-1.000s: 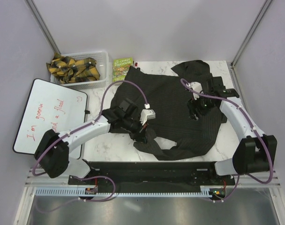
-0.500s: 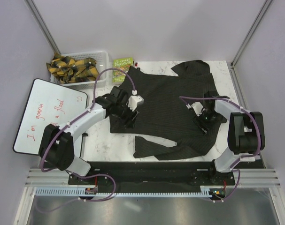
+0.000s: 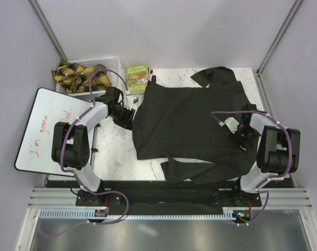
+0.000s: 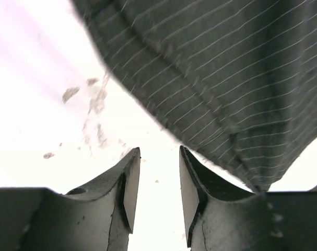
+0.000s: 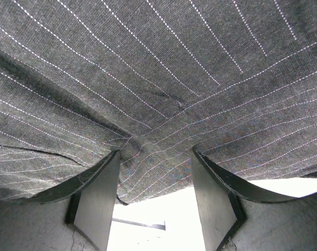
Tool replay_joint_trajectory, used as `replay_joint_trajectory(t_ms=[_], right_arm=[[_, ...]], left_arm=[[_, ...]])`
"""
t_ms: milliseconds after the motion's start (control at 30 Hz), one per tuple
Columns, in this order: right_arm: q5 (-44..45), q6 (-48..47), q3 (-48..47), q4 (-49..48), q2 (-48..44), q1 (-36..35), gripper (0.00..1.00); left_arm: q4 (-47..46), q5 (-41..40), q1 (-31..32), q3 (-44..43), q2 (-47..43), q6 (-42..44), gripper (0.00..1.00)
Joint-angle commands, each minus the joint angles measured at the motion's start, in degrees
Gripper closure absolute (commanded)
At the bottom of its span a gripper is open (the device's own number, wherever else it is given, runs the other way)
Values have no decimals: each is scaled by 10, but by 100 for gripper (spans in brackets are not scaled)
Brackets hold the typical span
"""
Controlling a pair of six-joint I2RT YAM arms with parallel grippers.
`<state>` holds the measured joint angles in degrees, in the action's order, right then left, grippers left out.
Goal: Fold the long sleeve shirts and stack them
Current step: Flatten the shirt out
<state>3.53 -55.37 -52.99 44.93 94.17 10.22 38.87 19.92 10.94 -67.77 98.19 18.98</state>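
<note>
A black-charcoal long sleeve shirt (image 3: 189, 123) with fine stripes lies spread on the marble table (image 3: 114, 157). One sleeve is bunched at the far right (image 3: 215, 76) and the other lies folded along the near edge (image 3: 200, 170). My left gripper (image 3: 128, 118) is open and empty just off the shirt's left edge. In the left wrist view the gripper (image 4: 159, 157) is over bare table, with the cloth (image 4: 226, 78) up and to the right. My right gripper (image 3: 242, 137) is open at the shirt's right side. In the right wrist view the gripper (image 5: 155, 157) has the cloth's edge (image 5: 163, 94) between its fingertips, ungripped.
A white basket (image 3: 112, 64) holding yellow-and-black cloth stands at the back left. A green book (image 3: 137, 77) lies beside it. A whiteboard (image 3: 54, 128) with red writing lies to the left of the table. Grey walls enclose the back and sides.
Both arms have swung outward, the left to the shirt's left edge and the right to its right side. The shirt now lies a little further right than before.
</note>
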Motion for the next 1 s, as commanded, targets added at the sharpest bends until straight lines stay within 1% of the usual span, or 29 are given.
replay_joint_trajectory(t_ms=[0,133,267,300,467,733,867,967], right_arm=[[2,-37,-11,-22,24,8,36],[-5,-30,-20,-7,25,8,37],[-7,-28,-23,-7,29,8,37],[-6,-27,-22,-6,30,8,37],[-5,-28,-17,-8,31,8,37],[-3,-28,-16,-10,37,8,37],[2,-32,-14,-11,39,8,37],[5,-32,-14,-14,42,9,37]], left_arm=[[-11,64,11,-41,19,-64,60],[-26,85,14,-51,43,-104,59],[-45,68,15,-73,73,-150,58],[-51,66,15,-76,82,-155,57],[-56,76,20,-103,111,-171,57],[-71,70,26,-120,150,-185,59],[-80,65,29,-123,160,-185,61],[-84,61,29,-125,165,-199,66]])
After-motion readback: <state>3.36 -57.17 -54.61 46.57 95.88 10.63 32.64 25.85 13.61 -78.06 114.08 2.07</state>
